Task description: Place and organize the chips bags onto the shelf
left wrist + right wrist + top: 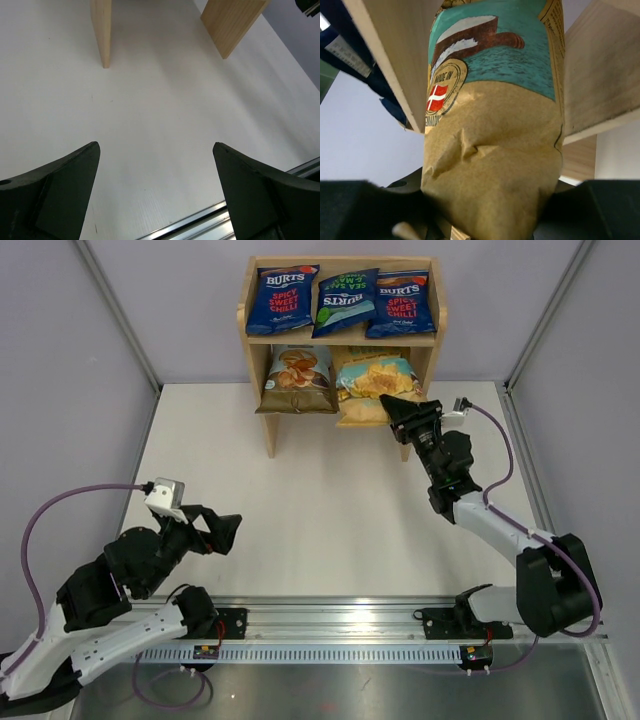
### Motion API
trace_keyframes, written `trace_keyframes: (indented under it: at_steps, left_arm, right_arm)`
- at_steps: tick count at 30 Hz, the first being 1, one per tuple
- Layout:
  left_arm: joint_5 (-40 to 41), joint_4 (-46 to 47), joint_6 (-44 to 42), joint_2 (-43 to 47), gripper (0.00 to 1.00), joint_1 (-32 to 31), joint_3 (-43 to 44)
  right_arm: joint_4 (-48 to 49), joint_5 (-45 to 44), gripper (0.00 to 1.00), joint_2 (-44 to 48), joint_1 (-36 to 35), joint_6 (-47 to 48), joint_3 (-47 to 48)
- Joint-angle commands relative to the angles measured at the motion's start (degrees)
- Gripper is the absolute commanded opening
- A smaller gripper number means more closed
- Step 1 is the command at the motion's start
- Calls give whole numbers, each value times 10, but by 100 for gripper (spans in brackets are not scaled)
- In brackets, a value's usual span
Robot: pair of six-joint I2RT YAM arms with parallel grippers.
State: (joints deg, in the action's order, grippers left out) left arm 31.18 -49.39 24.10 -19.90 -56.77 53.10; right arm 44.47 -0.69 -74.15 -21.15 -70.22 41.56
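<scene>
Tan-and-teal bag [490, 150]: near end pinched by right gripper [397, 407], long axis pointing into shelf [270, 430] lower tier; left gripper [156, 167] open, well apart.

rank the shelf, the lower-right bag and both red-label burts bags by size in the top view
1. shelf
2. lower-right bag, marginally bigger-looking; partly covered, so unsure
3. left red-label Burts bag and right red-label Burts bag: alike

Matt wood shelf [270, 430]; seemingly paper bag [490, 165].
</scene>
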Motion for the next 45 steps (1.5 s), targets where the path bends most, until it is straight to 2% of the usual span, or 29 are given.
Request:
trace_keyframes:
  at_steps: [1, 10, 18, 30, 37, 45]
  left_arm:
    - [14, 13, -35, 32, 99, 1, -27]
    - [29, 19, -29, 48, 99, 2, -48]
    - [27, 22, -33, 62, 99, 2, -52]
    - [24, 25, -34, 77, 99, 2, -55]
    - [21, 25, -34, 75, 99, 2, -56]
    - [24, 25, -34, 78, 99, 2, -55]
  right_arm:
    - [89, -35, 33, -33, 6, -22, 54]
    - [106, -98, 33, -114, 7, -42, 106]
    - [97, -90, 32, -176, 21, -53, 149]
    - [15, -71, 32, -181, 38, -57, 172]
    - [17, -93, 32, -165, 38, -48, 134]
    - [-1, -77, 36, -174, 36, -37, 141]
